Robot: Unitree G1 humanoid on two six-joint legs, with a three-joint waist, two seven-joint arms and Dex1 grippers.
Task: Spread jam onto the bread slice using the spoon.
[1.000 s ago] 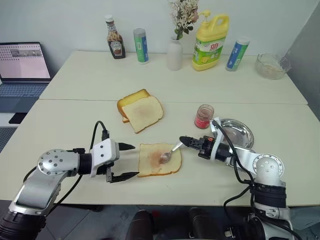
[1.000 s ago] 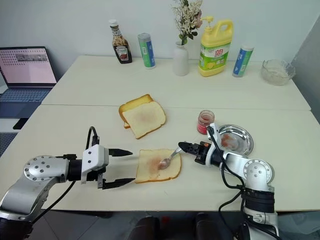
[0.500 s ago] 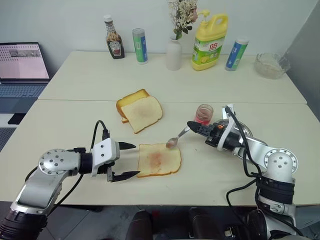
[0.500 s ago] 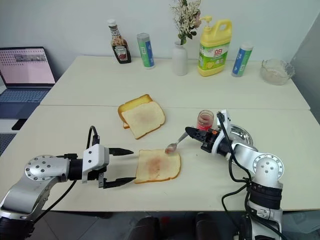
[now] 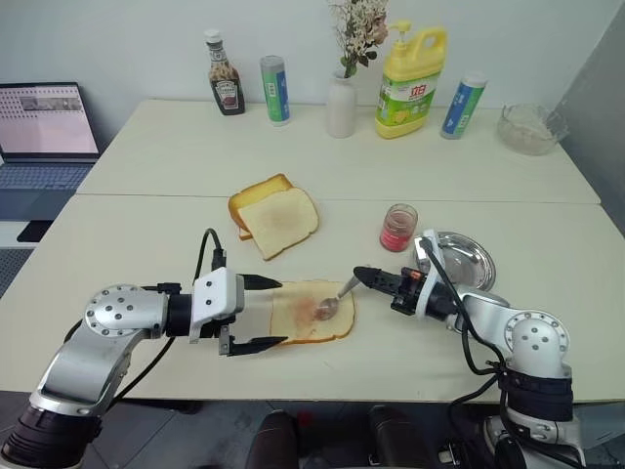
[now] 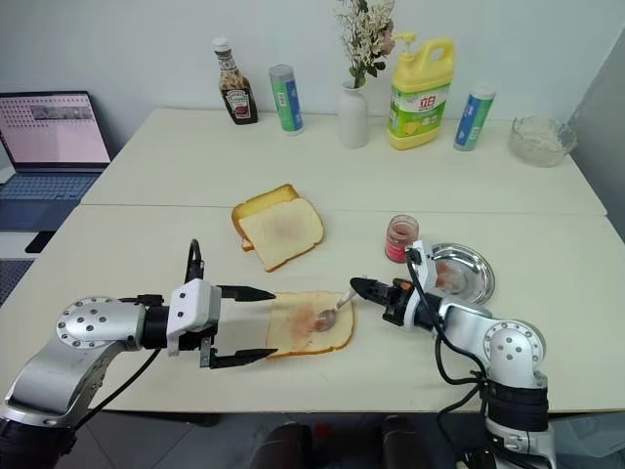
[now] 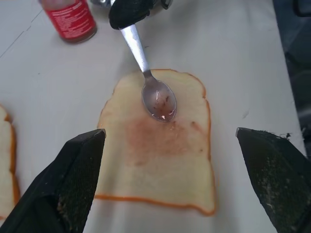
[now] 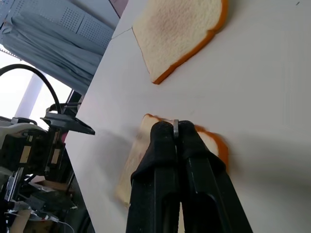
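Observation:
The bread slice lies flat near the table's front, with a faint pink smear of jam across its middle. My right gripper is shut on the handle of the spoon. The spoon's bowl, wet with red jam, rests on the slice's right half. My left gripper is open, one finger on each side of the slice's left edge, and I cannot tell if they touch it. The jam jar stands just behind the right gripper.
A round steel dish sits right of the jar. Two more bread slices are stacked behind the spread slice. Along the back stand a ketchup bottle, two tubes, a vase, a yellow detergent jug and a glass bowl. A laptop sits at the left.
Half a second ago the spoon was lifted off the slice toward the jar; it is now back down on the bread. My left gripper has shifted right, up to the slice's left edge.

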